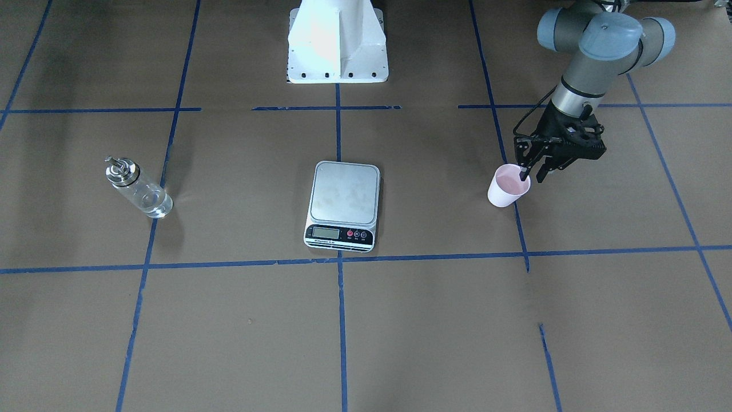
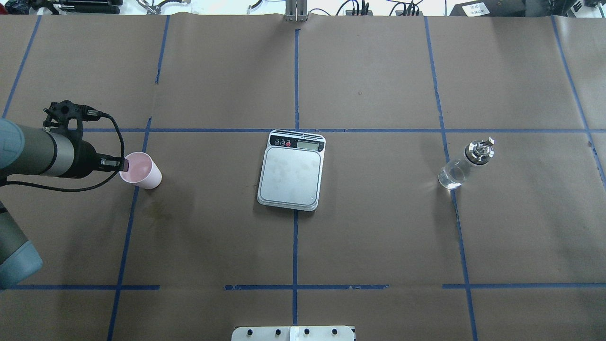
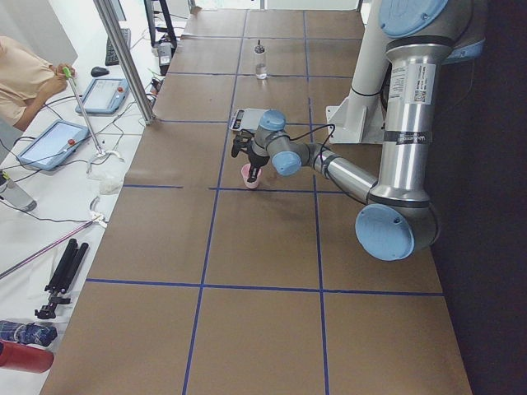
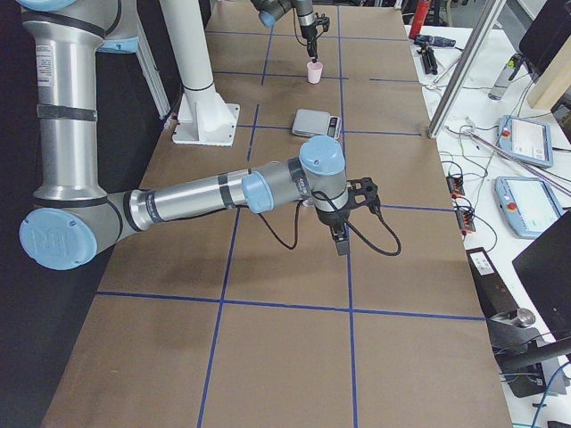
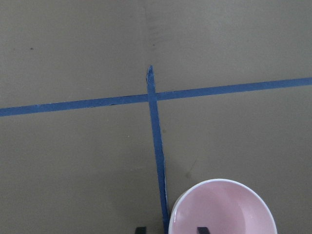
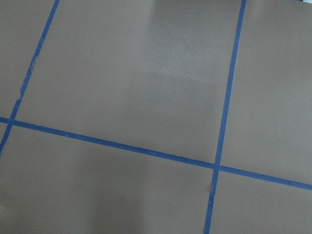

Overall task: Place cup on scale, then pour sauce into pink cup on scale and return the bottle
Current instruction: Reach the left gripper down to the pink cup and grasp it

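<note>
The pale pink cup (image 1: 506, 189) stands upright on the brown paper, well to the side of the steel scale (image 1: 343, 201). My left gripper (image 1: 532, 173) is at the cup's rim, closing, with one finger inside the cup and one outside. The left wrist view shows the cup (image 5: 220, 210) with its rim between the two fingertips. The glass bottle (image 1: 139, 189) with a metal collar stands on the other side of the scale. My right gripper (image 4: 339, 242) hangs low over bare paper, seen only in the exterior right view; I cannot tell whether it is open or shut.
Blue tape lines (image 2: 294, 222) divide the brown paper into squares. The white robot base (image 1: 337, 43) stands behind the scale. Tablets and cables (image 4: 522, 143) lie beyond the table's far edge.
</note>
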`<state>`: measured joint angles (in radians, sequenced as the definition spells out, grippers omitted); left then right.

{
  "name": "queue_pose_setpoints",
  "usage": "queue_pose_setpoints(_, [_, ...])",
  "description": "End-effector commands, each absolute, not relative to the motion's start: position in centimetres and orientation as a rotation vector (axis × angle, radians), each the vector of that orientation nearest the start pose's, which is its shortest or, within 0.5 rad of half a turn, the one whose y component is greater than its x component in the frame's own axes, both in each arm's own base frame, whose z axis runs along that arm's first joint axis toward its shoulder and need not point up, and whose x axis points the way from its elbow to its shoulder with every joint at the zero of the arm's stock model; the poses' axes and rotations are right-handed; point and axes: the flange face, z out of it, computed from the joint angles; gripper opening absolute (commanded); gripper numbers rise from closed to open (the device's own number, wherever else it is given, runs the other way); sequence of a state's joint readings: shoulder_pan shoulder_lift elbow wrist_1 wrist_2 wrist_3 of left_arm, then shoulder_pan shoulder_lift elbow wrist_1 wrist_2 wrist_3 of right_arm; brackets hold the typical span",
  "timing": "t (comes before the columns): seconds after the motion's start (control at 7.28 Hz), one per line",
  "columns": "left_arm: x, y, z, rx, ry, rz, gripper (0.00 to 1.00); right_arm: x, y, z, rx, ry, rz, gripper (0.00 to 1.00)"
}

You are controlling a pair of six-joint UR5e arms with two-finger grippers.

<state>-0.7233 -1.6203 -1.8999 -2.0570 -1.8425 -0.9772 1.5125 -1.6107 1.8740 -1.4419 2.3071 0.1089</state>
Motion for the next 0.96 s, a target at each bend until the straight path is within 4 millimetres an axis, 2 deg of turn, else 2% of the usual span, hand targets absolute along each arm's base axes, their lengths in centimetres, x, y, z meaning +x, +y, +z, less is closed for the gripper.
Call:
queue_pose_setpoints(0.0, [32.5, -42.8, 43.3, 0.323, 0.823, -0.006, 0.15, 3.8, -48.5, 51.5, 0.313, -0.755, -0.097, 1.00])
queue_pose_setpoints(0.14, [32.5, -42.8, 43.4, 0.324, 0.822, -0.007, 0.01, 3.8, -48.5, 51.5, 0.313, -0.755, -0.097, 1.00])
queue_pose_setpoints(0.55, [32.7, -42.6, 42.8, 0.329, 0.830, 0.008, 0.00, 3.9, -48.5, 51.3, 0.316, -0.755, -0.096, 1.00])
queue_pose_setpoints(0.69, [32.4, -42.3, 41.6, 0.334, 0.840, 0.016, 0.00, 3.9, -48.4, 51.3, 0.316, -0.755, -0.096, 1.00])
queue_pose_setpoints(0.82, [32.5, -42.3, 38.5, 0.323, 0.832, 0.017, 0.00, 3.9, -48.3, 51.3, 0.316, -0.756, -0.098, 1.00])
